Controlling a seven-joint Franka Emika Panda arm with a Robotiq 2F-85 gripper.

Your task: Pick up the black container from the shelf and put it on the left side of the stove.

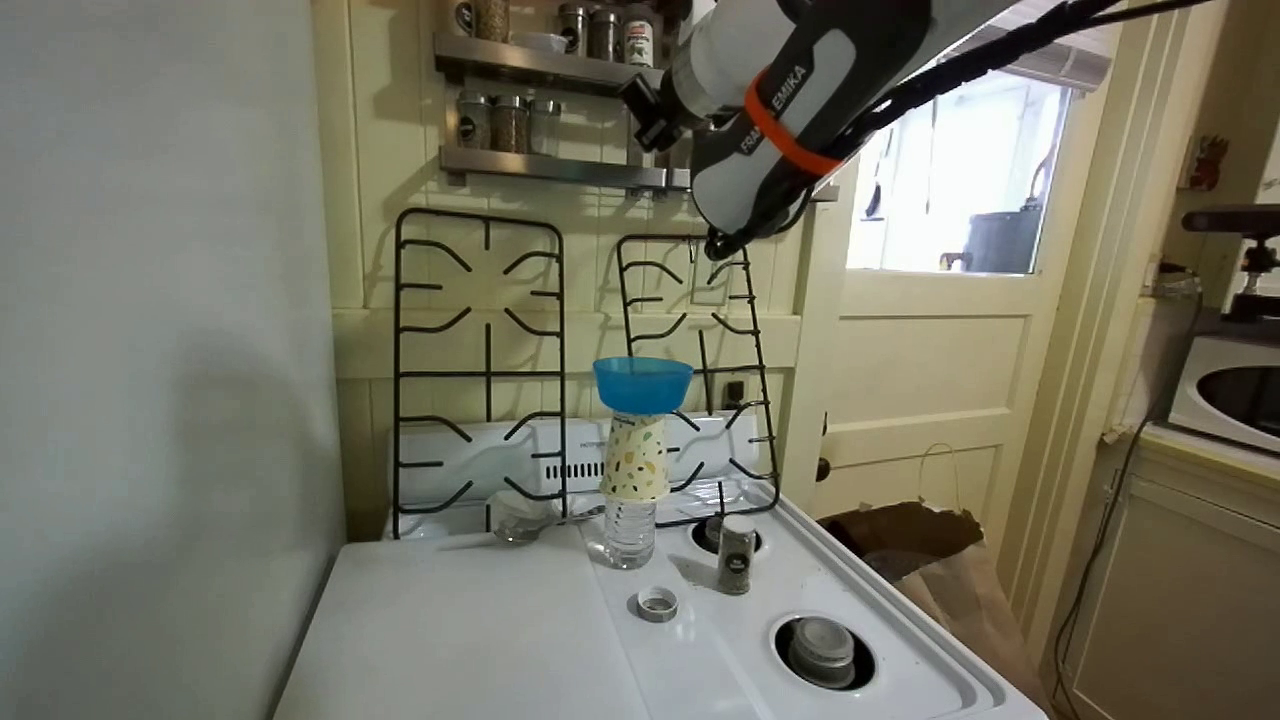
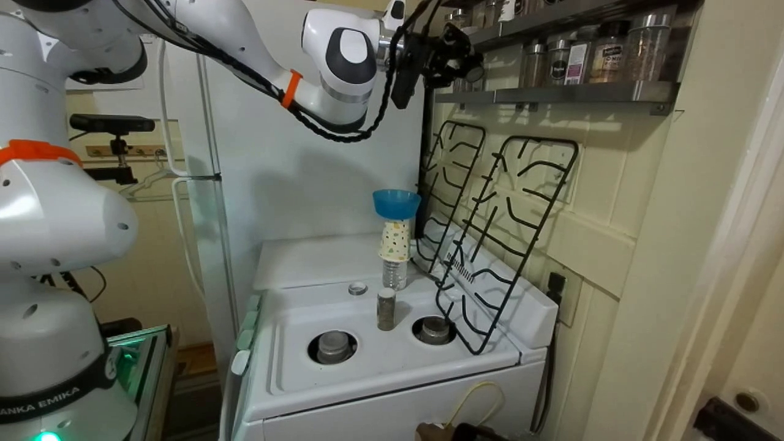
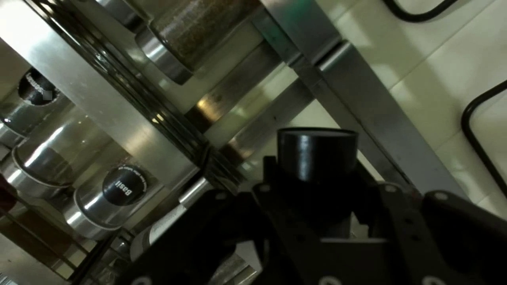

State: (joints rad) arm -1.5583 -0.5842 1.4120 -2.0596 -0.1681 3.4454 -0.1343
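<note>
Gripper (image 3: 318,173) closed snugly around the black container (image 3: 311,153), I'd say, its flat end jutting from the grip, up by the steel spice rack (image 2: 582,93); the white enamel stove (image 1: 570,640) lies well below, so the carry should go downward.

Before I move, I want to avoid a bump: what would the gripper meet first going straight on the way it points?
Holding the black container, the gripper would probably meet the lower tier of the shelf first; depth is unclear, so it might instead reach the wall behind.
</note>
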